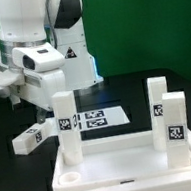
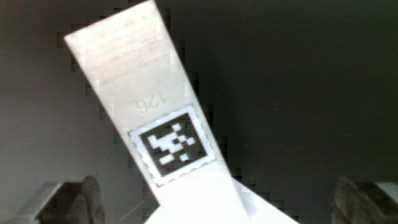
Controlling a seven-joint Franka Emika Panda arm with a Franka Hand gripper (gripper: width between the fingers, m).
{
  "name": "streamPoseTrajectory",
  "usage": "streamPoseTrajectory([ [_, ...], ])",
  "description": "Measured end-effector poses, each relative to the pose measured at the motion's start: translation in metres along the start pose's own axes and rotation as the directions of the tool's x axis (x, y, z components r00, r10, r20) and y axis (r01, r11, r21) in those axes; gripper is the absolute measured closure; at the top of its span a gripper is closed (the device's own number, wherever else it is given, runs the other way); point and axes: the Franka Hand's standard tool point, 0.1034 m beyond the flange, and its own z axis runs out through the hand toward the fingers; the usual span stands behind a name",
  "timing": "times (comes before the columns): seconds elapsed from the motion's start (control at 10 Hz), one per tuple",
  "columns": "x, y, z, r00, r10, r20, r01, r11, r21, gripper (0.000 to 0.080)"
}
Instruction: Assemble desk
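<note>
A: Desk panel [image 1: 124,163]: white, square, rimmed; it lies flat on the dark tabletop [image 1: 7,124] at the front of the exterior view; three legs stand upright in its corners, one [image 1: 66,127] at the exterior view's left, two [image 1: 174,120] at its right; the rearmost of that pair [image 1: 158,100] stands just behind the nearer.

B: Fourth leg [image 1: 27,139]: we log it lying loose on the tabletop, near the panel's left corner in the exterior view, apart from it; the marker board [image 1: 99,117] lies flat behind the panel.

A: Claw [image 2: 222,200]: spread; the wrist view shows both fingers [image 2: 71,200] wide apart with a tagged leg [image 2: 151,95] tilted between them, touching neither; we judge nothing is pinched.

B: Handling: we take the parts for stiff, light moulded plastic, smooth and so likely slippery; not fragile, in our estimate.

A: Hold, recommended: we would pinch the loose leg across its narrow flat faces, near the middle of its length; the end must stay free for the remaining corner socket.
</note>
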Motion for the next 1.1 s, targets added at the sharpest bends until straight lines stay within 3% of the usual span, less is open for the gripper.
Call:
streamPoseTrajectory([
  [0.7,0.000,0.000,0.000,1.000,0.000,0.000,0.000,1.000,0.000,0.0151],
  [0.8,-0.001,0.009,-0.005,0.962,0.271,0.020,-0.271,0.963,-0.001,0.0151],
  [0.9,-0.002,0.009,-0.005,0.980,0.197,0.027,-0.197,0.980,0.004,0.0151],
  [1.1,-0.017,0.009,-0.015,0.949,0.311,0.042,-0.311,0.950,-0.003,0.0151],
])
